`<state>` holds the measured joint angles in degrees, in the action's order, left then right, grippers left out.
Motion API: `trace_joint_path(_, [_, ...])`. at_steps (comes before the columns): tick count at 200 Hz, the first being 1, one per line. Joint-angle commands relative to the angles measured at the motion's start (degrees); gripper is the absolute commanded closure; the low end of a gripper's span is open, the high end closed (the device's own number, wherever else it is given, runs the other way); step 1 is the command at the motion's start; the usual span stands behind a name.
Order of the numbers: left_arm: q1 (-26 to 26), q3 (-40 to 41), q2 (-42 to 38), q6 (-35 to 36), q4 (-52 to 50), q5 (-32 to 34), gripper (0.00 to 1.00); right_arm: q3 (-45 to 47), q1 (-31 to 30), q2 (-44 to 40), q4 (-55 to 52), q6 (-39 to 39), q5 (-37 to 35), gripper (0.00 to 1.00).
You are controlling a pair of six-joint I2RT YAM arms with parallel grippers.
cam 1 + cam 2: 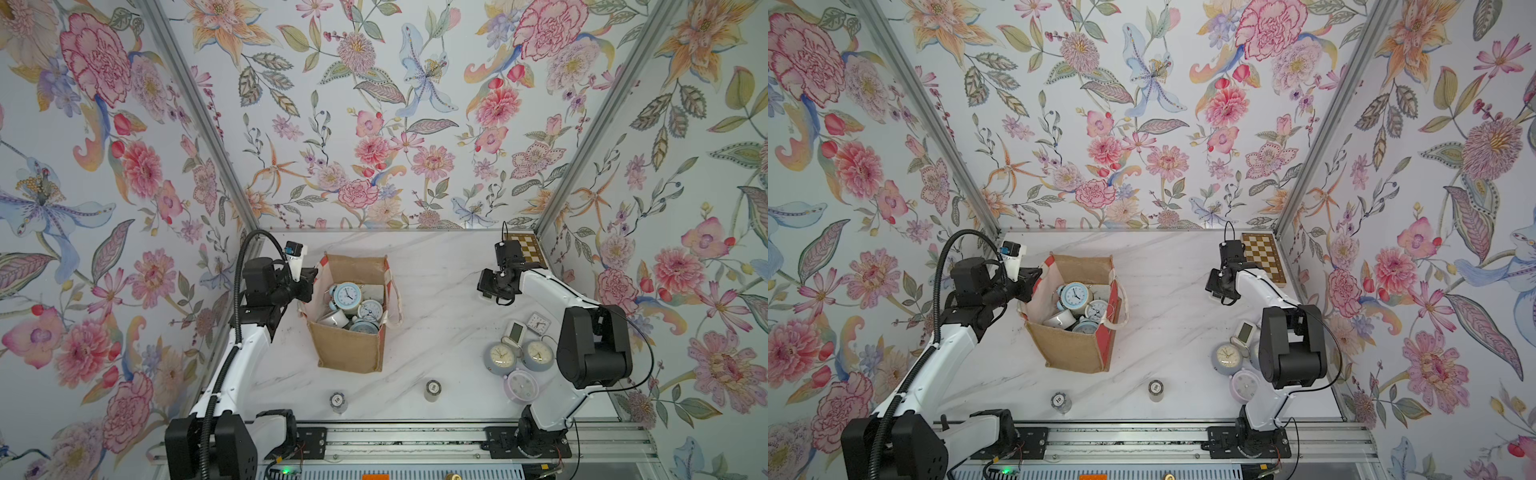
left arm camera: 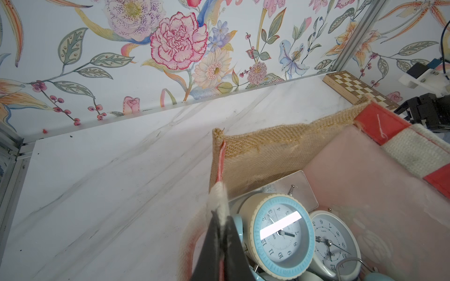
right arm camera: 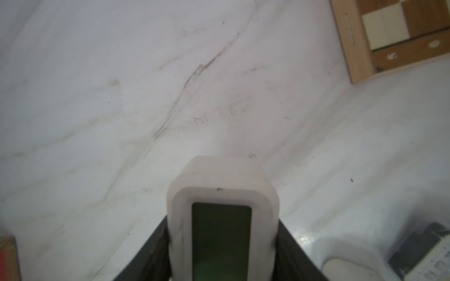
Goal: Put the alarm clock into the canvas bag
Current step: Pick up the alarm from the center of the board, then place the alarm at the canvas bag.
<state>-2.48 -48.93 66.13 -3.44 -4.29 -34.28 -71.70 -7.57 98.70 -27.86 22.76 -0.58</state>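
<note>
The canvas bag (image 1: 347,349) (image 1: 1073,347) stands open mid-table, tan burlap with red-and-white trim. Several round alarm clocks (image 1: 348,296) (image 2: 282,233) lie inside it. My left gripper (image 1: 309,276) (image 2: 220,216) is shut on the whitish strap (image 2: 218,197) at the bag's left rim. My right gripper (image 1: 494,293) (image 1: 1219,291) (image 3: 222,226) is low over the table, right of the bag. Its black fingers press both sides of a white digital alarm clock (image 3: 221,185) with a dark green screen. In both top views this clock is almost hidden under the gripper.
More clocks lie at the right front by the right arm: two grey round ones (image 1: 500,357) (image 1: 537,355), a lilac one (image 1: 521,386), a white digital one (image 1: 515,332) and a small square one (image 1: 539,323). A wooden chessboard box (image 1: 528,249) sits back right. Two small cylinders (image 1: 337,401) (image 1: 433,390) stand in front.
</note>
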Motion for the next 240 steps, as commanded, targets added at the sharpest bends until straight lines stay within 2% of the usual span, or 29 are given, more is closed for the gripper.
trace_joint_path(1, [0.3,-0.6,0.6,-0.4,0.9,-1.1,1.00,-3.1,-2.2,-3.9,-1.3,0.7,2.0,0.51])
trace_joint_path(65, [0.4,-0.5,0.1,-0.5,1.0,-1.5,1.00,-10.6,-11.6,-7.6,-1.3,6.9,9.3,0.52])
trace_joint_path(133, [0.4,0.3,-0.8,-1.6,3.0,-3.8,1.00,-19.6,-24.4,-8.4,1.5,9.7,11.4,0.54])
trace_joint_path(162, [0.4,0.8,-1.3,-2.2,4.3,-5.3,1.00,-23.2,-29.9,-6.6,2.5,8.5,12.5,0.55])
trace_joint_path(194, [0.4,1.0,-1.4,-2.5,4.7,-6.0,1.00,-26.9,-36.3,-3.7,2.6,3.1,14.1,0.58])
trace_joint_path(212, [0.4,1.2,-1.4,-2.8,5.1,-6.4,1.00,-29.4,-38.8,-0.6,1.2,1.7,14.7,0.62])
trace_joint_path(240, [0.4,1.3,-1.4,-3.0,5.4,-6.8,1.00,-33.2,-42.3,4.7,-0.4,-0.1,17.7,0.63])
